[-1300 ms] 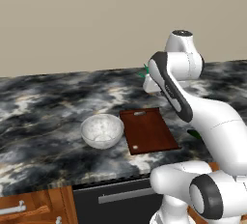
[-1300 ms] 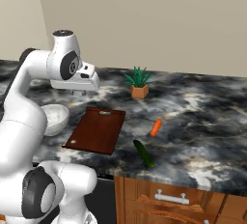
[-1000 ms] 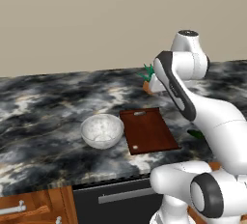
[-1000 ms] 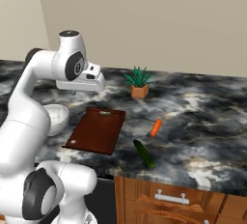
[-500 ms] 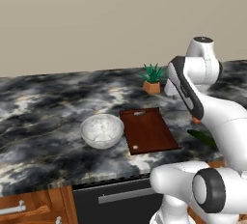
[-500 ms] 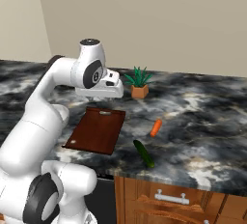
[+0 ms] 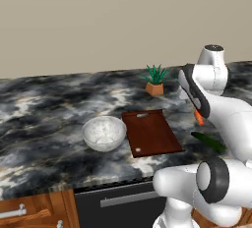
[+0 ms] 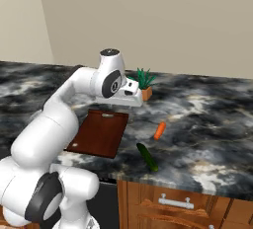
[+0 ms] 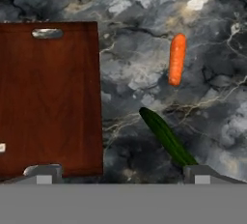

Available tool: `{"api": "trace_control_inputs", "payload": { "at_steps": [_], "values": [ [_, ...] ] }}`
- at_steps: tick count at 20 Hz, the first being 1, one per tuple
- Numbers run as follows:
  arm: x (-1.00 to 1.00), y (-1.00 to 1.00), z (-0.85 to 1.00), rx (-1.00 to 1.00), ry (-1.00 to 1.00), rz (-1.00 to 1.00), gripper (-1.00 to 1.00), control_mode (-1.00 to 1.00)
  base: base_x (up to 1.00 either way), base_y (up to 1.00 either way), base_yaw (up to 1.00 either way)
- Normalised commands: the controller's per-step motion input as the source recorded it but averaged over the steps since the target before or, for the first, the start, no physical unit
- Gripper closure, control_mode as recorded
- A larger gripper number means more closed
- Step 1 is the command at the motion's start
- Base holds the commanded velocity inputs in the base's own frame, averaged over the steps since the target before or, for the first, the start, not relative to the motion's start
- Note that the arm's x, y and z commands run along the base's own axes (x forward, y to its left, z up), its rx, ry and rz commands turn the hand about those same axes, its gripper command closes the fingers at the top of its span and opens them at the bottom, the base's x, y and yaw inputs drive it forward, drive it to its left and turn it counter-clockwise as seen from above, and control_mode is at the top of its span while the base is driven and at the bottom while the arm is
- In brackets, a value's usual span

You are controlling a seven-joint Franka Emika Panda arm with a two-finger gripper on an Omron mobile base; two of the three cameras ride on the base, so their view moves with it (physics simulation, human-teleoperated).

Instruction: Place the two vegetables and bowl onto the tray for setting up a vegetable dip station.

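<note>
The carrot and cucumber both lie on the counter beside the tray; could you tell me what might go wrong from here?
The cucumber lies slanted near the counter's front edge; a nudge might roll it off. The carrot lies close by, so the open gripper could bump one while reaching for the other.

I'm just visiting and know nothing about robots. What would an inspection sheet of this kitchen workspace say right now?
Surface: dark marbled stone counter, with wooden cabinet fronts below.
Tray: dark reddish-brown board flat on the counter, slot handle at its far end, nothing on it.
Bowl: glassy whitish bowl upright on the counter, just left of the tray, not on it.
Carrot: orange carrot lying on the counter right of the tray.
Cucumber: dark green cucumber lying nearer the counter's front edge, apart from the carrot.
Clutter: small potted plant behind the tray.
Gripper: gripper open, holding nothing, raised over the counter between tray and vegetables.
Cables: nothing seen.
Surroundings: plain beige wall behind.
</note>
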Motion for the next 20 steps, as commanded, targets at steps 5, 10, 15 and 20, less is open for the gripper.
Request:
{"api": "trace_control_inputs", "payload": {
  "at_steps": [5, 10, 15, 20],
  "values": [
    [0.31, -0.54, -0.37, 0.00, 0.00, -0.17, -1.00, -1.00, 0.00, 0.00, 0.00],
    [0.41, -0.39, -0.43, 0.00, 0.00, -0.15, -1.00, -1.00, 0.00, 0.00, 0.00],
    [0.39, -0.39, -0.43, 0.00, 0.00, -0.12, -1.00, -1.00, 0.00, 0.00, 0.00],
    [0.47, -0.31, -0.45, 0.00, 0.00, -0.10, -1.00, -1.00, 0.00, 0.00, 0.00]
  ]
}}
